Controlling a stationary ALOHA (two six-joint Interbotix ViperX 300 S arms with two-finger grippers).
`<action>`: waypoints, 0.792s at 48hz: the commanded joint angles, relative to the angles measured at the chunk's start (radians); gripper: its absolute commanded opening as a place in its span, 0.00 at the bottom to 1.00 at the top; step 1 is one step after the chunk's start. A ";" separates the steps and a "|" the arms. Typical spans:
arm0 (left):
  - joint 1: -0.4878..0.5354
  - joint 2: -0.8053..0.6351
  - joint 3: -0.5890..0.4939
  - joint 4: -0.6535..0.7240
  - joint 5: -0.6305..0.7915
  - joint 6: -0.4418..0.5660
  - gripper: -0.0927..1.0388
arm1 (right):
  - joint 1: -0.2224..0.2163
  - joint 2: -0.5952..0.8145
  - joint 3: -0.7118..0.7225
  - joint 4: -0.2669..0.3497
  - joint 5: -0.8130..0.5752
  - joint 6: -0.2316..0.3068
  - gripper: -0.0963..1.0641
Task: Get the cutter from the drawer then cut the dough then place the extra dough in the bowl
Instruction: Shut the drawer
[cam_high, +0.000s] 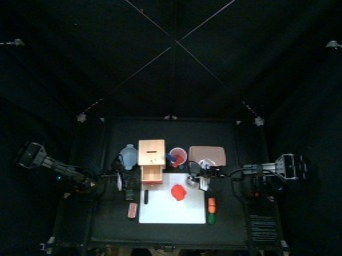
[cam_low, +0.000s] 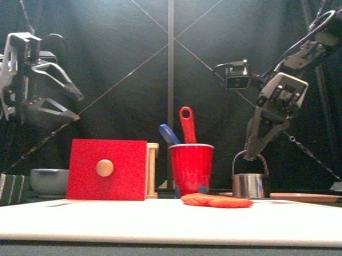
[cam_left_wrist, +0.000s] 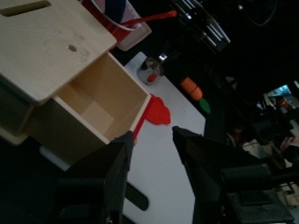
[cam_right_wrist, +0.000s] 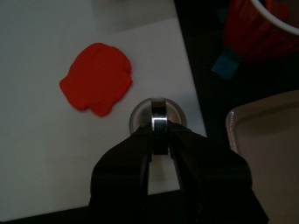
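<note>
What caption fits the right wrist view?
Right gripper holds the metal cutter by its handle beside red dough on the white board.

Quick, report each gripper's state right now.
Left gripper: open, holding nothing.
Right gripper: shut on the metal cutter.

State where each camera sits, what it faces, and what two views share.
Top: high overhead, looking down on the white cutting board; both arms show.
Front: table's front edge, level toward the red drawer front; both arms show.
Left wrist: faces the pale wooden box; open left gripper shows.
Right wrist: looks down; right gripper holds the round metal cutter.
Both wrist views share the flat red dough.
</note>
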 joint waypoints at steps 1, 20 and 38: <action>0.006 0.000 -0.023 0.005 -0.005 0.005 0.79 | 0.003 -0.034 -0.014 0.006 0.003 0.000 0.78; 0.469 -0.031 -0.135 0.055 0.149 0.006 0.54 | 0.130 -0.064 -0.138 -0.083 -0.206 -0.006 0.73; 0.850 0.138 -0.376 0.112 0.413 0.005 0.34 | 0.176 0.301 -0.419 -0.155 -0.344 -0.012 0.42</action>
